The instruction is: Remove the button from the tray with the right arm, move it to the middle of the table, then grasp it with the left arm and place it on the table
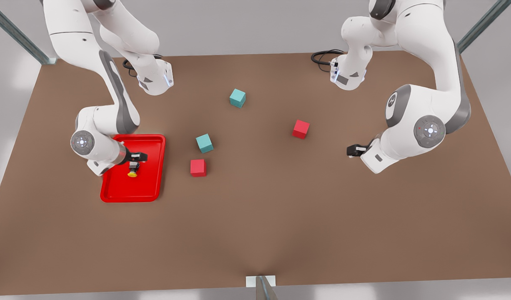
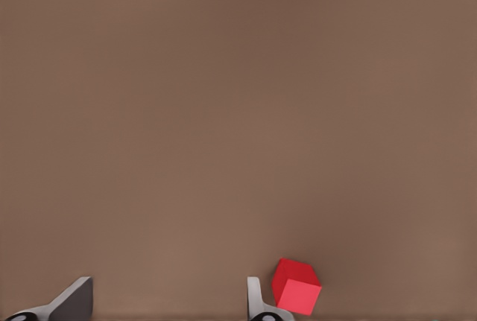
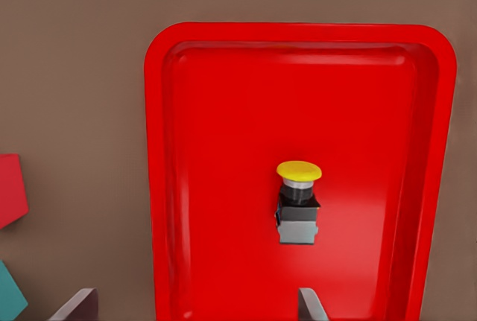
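The button (image 1: 133, 170) lies in the red tray (image 1: 149, 193) on the front view's left, its yellow cap toward the table's near edge. In the right wrist view the button (image 3: 298, 203) rests on the tray floor (image 3: 223, 150). My right gripper (image 1: 138, 158) hovers over the tray just above the button, open (image 3: 194, 307), holding nothing. On the front view's right my left gripper (image 1: 351, 151) waits high over the brown table (image 1: 280, 216), open (image 2: 168, 307) and empty.
Between the arms lie two teal cubes (image 1: 237, 98) (image 1: 204, 143) and two red cubes (image 1: 198, 167) (image 1: 301, 128). One red cube (image 2: 297, 285) sits just beyond a left fingertip. A red cube (image 3: 9, 187) and a teal cube (image 3: 9, 300) lie beside the tray.
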